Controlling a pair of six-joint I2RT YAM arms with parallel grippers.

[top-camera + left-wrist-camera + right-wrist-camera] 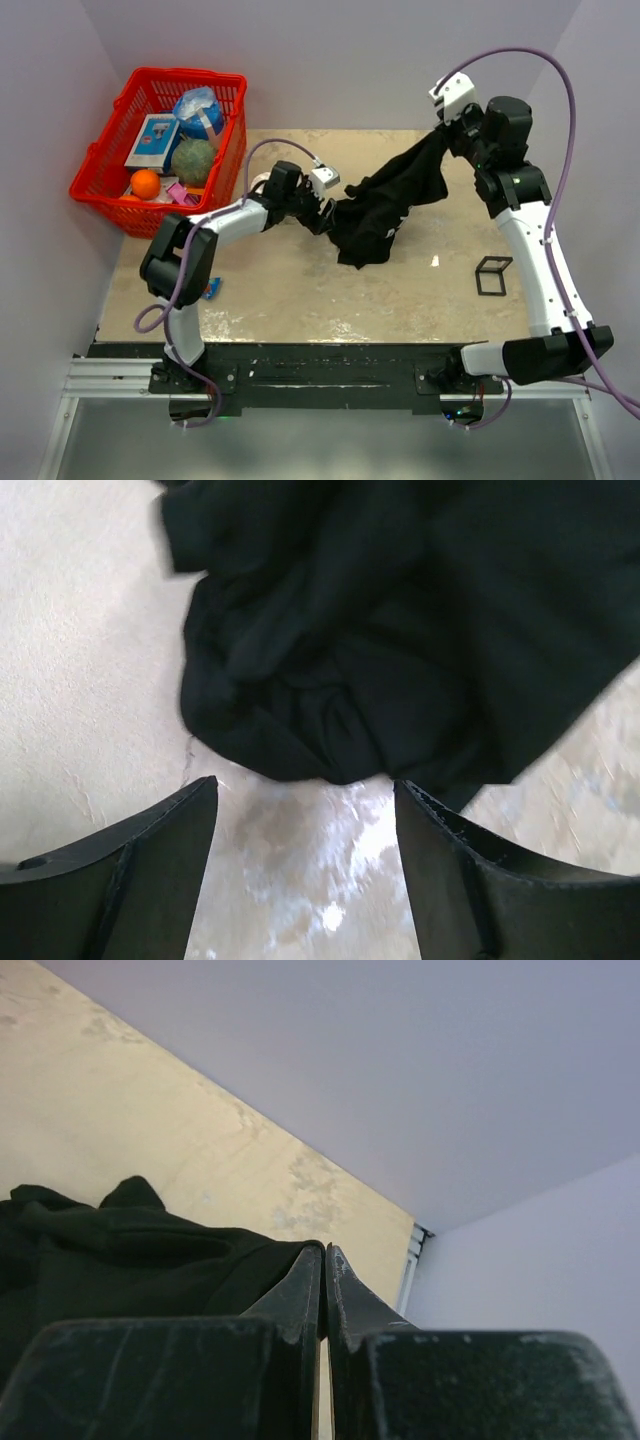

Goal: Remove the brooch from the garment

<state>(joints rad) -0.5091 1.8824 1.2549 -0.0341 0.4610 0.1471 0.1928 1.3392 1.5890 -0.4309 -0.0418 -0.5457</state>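
Observation:
The garment (385, 205) is a crumpled black T-shirt, stretched from mid-table up to the back right. Its white lettering shows a little in the top external view; the brooch does not show in any view. My right gripper (445, 135) is shut on the garment's upper end and holds it raised; in the right wrist view the cloth (120, 1250) is pinched between the closed fingertips of the gripper (325, 1250). My left gripper (325, 215) is low at the garment's left end. In the left wrist view it (305, 785) is open and empty, with bunched black cloth (400, 630) just beyond the fingertips.
A red basket (100, 185) at the back left holds an orange ball (145, 183), a green ball (193, 160), a box and a bag. A small black wire frame (493, 275) stands at the right. A small blue object (212, 290) lies by the left arm.

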